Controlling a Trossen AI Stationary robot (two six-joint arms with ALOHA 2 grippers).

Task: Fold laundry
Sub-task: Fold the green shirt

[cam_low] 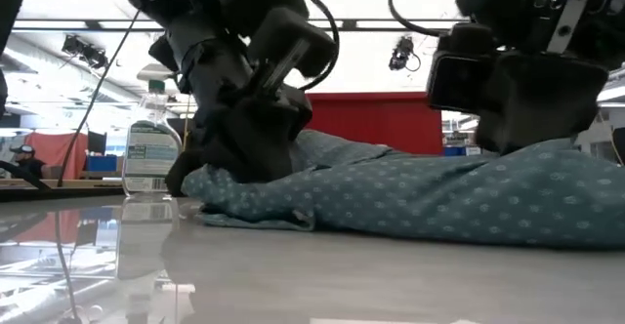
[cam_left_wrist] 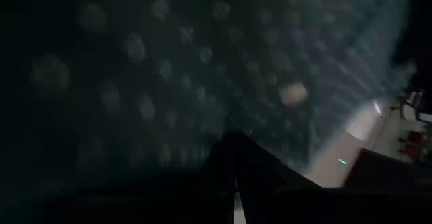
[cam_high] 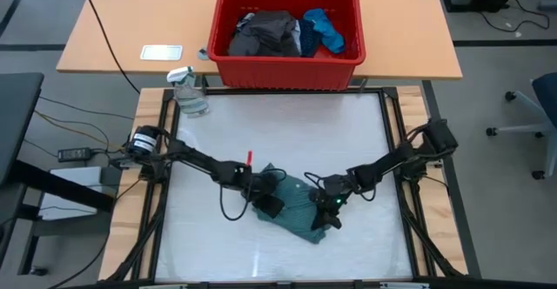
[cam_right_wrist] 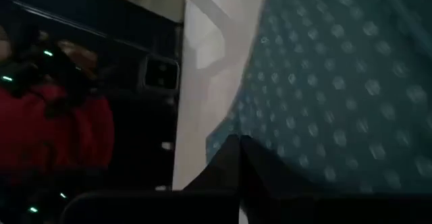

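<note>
1. Nearest the low camera we see the teal dotted shirt [cam_low: 410,202], a rumpled heap on the white table [cam_high: 278,124], with both grippers pressed down into it.
2. On our left, we have the left gripper [cam_high: 268,204] clenched on the shirt's left edge; its wrist view is filled with dotted cloth against the pinched fingertips [cam_left_wrist: 236,177].
3. Behind and to the left of that gripper stands the clear spray bottle [cam_high: 189,91], at the table's far left corner, well apart from the shirt.
4. A small red mark [cam_high: 249,157] sticks up from the left gripper's wrist; we cannot tell what it is.
5. On our right, the right gripper [cam_high: 333,212] is clamped on the shirt's right edge, its fingers together over the hem.
6. Beyond both grippers, past the far edge, sits the red bin [cam_high: 287,71] on a wooden desk [cam_high: 130,28]. We see in it a dark grey piece [cam_high: 265,35] to the left and a bright blue piece [cam_high: 325,30] to the right.
</note>
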